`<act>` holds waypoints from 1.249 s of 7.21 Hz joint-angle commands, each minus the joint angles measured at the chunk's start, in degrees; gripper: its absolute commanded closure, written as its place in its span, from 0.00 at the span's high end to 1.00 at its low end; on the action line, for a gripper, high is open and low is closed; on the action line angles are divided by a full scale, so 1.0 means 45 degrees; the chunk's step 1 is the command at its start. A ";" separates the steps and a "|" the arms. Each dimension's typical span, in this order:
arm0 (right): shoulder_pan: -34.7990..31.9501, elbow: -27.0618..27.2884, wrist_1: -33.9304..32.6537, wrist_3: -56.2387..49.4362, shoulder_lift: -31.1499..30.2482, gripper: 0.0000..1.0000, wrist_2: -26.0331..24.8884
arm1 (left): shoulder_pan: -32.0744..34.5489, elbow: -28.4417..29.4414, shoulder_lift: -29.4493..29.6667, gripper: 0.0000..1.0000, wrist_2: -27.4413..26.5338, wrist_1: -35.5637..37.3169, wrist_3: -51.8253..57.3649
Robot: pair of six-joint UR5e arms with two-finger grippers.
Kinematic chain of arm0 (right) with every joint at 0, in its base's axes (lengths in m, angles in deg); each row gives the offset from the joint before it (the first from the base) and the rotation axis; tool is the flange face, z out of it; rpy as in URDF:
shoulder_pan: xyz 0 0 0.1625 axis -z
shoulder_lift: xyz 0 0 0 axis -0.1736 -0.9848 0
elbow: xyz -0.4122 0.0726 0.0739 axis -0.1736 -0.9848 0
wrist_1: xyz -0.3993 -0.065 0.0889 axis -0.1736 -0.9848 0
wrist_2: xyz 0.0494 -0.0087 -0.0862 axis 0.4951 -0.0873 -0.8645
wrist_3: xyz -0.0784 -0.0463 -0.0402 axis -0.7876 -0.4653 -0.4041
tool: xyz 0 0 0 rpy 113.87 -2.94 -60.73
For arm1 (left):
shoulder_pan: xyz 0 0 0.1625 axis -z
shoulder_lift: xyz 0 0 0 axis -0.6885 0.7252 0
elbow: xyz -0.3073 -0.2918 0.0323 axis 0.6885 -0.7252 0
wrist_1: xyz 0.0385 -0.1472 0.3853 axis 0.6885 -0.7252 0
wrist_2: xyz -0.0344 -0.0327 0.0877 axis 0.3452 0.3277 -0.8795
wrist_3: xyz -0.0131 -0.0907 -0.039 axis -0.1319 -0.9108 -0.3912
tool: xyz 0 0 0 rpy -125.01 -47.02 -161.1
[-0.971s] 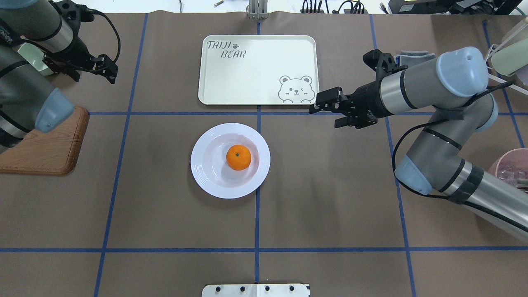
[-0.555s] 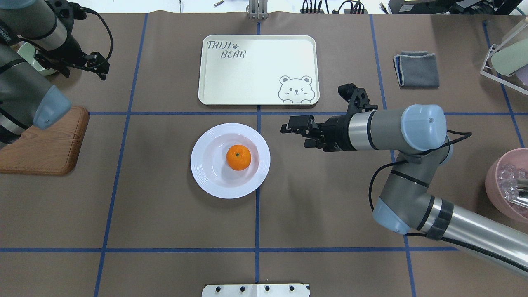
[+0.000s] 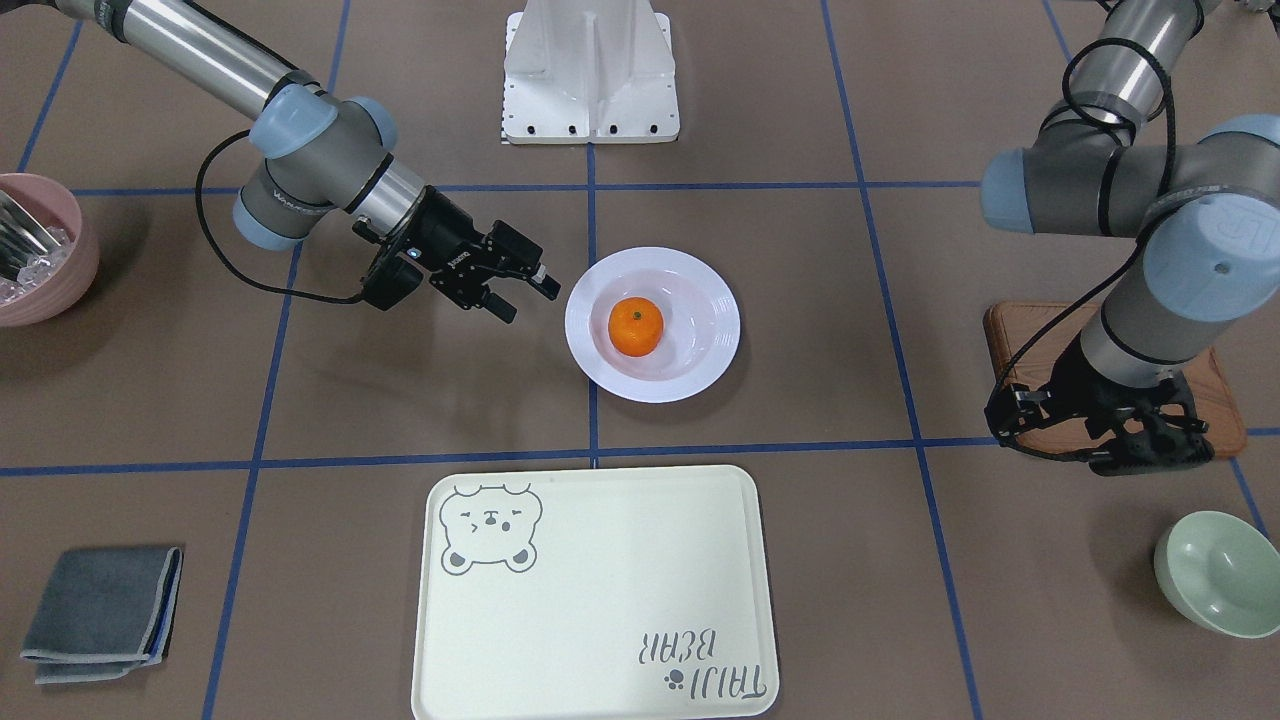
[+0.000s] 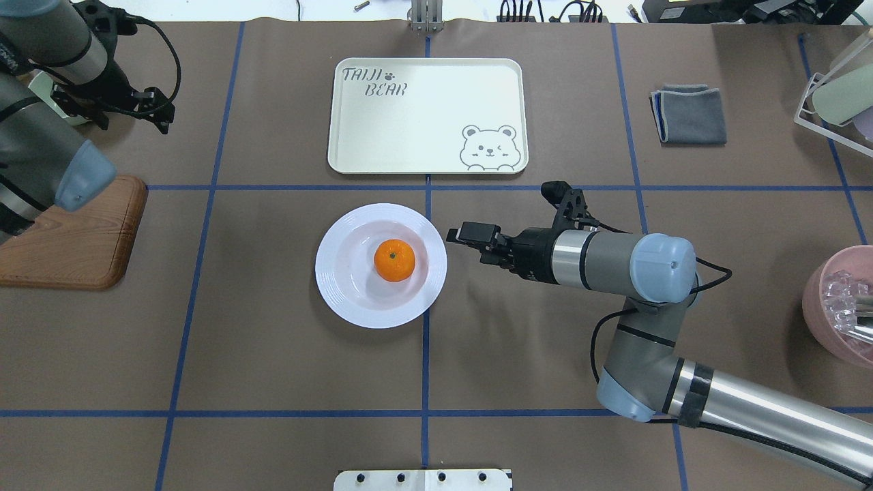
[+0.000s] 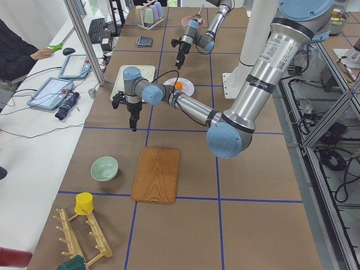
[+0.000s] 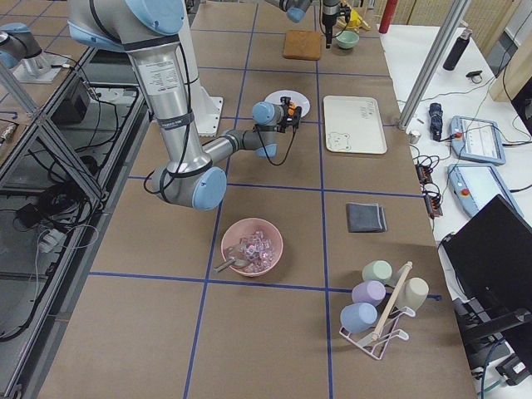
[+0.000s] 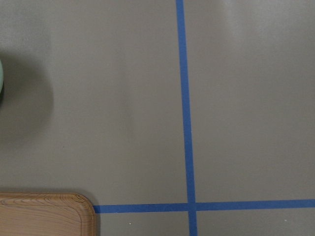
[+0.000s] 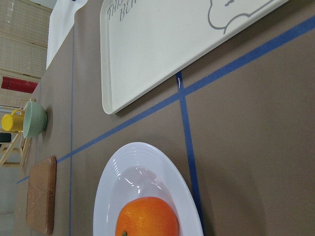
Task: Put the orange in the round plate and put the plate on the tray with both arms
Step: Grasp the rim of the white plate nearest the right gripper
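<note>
The orange lies in the middle of the white round plate at the table's centre; the right wrist view shows the orange and the plate close up. The cream tray lies beyond the plate, bare. My right gripper is open just off the plate's right rim and level with it, apart from it; the front view shows the same right gripper. My left gripper hangs open and holding nothing, on the left just beyond the wooden board.
A brown wooden board lies at the left edge, with a pale green bowl beyond it. A folded grey cloth sits right of the tray. A pink bowl and a cup rack stand at the right edge.
My right gripper has swung from beside the tray's near right corner down and left to the plate's right rim. My left gripper has drifted slightly further left and back.
</note>
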 commanded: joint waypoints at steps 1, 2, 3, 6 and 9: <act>0.0097 -0.0691 0.0059 0.0292 0.0580 1.00 -0.0173 | 0.0005 0.0714 0.0053 0.99 -0.0002 -0.0784 0.0016; 0.0136 -0.0769 0.0040 0.0544 0.0639 1.00 -0.0173 | 0.0024 0.0756 0.0033 0.99 -0.0002 -0.1004 0.0016; 0.0175 -0.0828 0.0001 0.0547 0.0698 1.00 -0.0173 | 0.0005 0.0757 0.0033 0.99 -0.0002 -0.1006 -0.0003; 0.0233 -0.0944 -0.0722 0.0547 0.1050 1.00 -0.0173 | 0.0433 0.0757 0.0013 0.99 0.0018 -0.0870 0.0016; 0.0409 -0.1199 -0.0722 0.0566 0.1166 1.00 -0.0173 | 0.0610 0.0757 -0.0006 0.99 0.0037 -0.0850 0.0016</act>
